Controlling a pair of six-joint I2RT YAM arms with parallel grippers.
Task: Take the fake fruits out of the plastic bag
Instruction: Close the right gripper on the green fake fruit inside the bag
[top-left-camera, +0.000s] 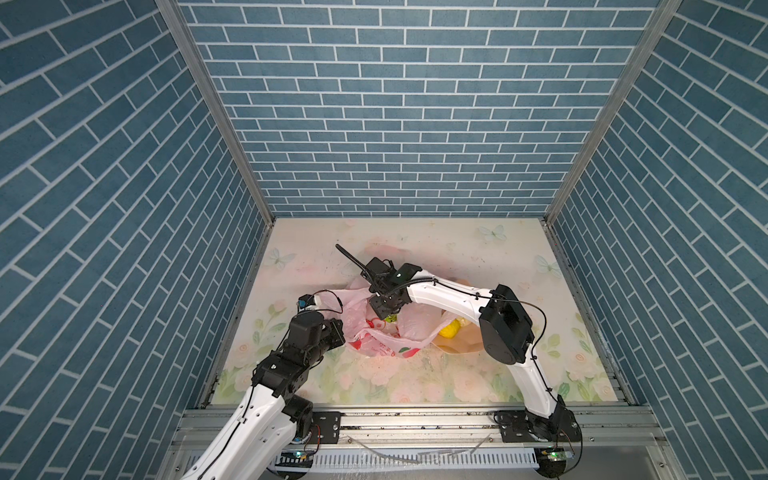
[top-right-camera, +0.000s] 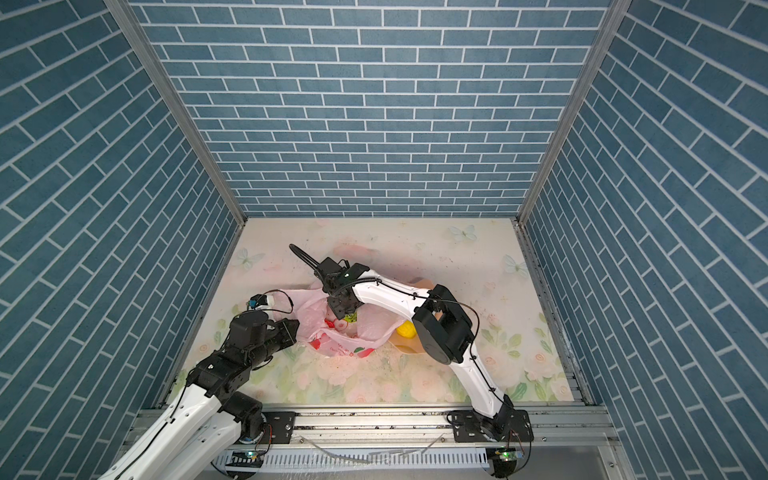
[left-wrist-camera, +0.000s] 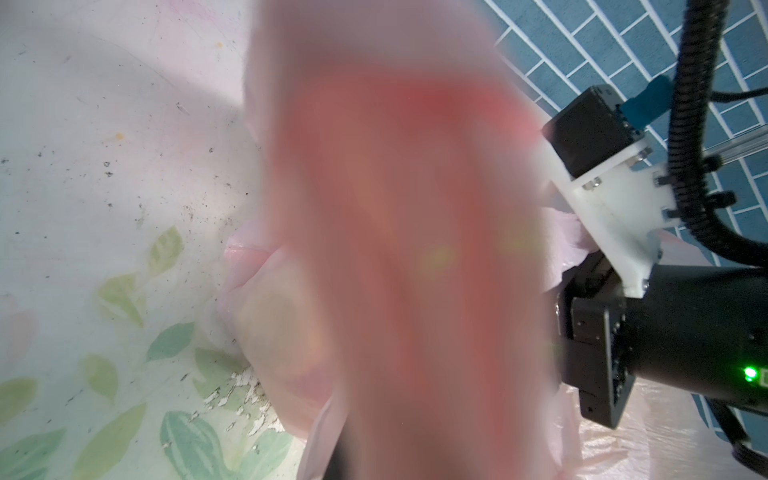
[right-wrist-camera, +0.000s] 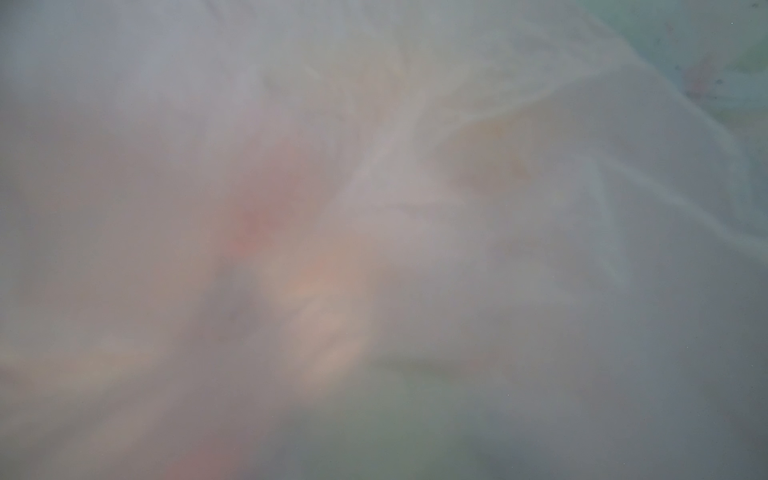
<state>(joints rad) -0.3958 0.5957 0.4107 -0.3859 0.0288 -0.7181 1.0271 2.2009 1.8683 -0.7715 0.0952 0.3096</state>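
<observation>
Here the plastic bag lies open-mouthed on the floral table, between the two grippers. The left gripper meets the bag's side. Its jaws are hidden under the wrist, so it cannot be told whether they pinch the film. The right gripper points down into the bag's mouth, and it is unclear whether its jaws are spread or closed. A green fruit sits just beneath it, inside the bag. A yellow fruit lies apart from the right gripper, under that arm's elbow, in a peach-coloured bowl. The right wrist view shows only hazy film.
</observation>
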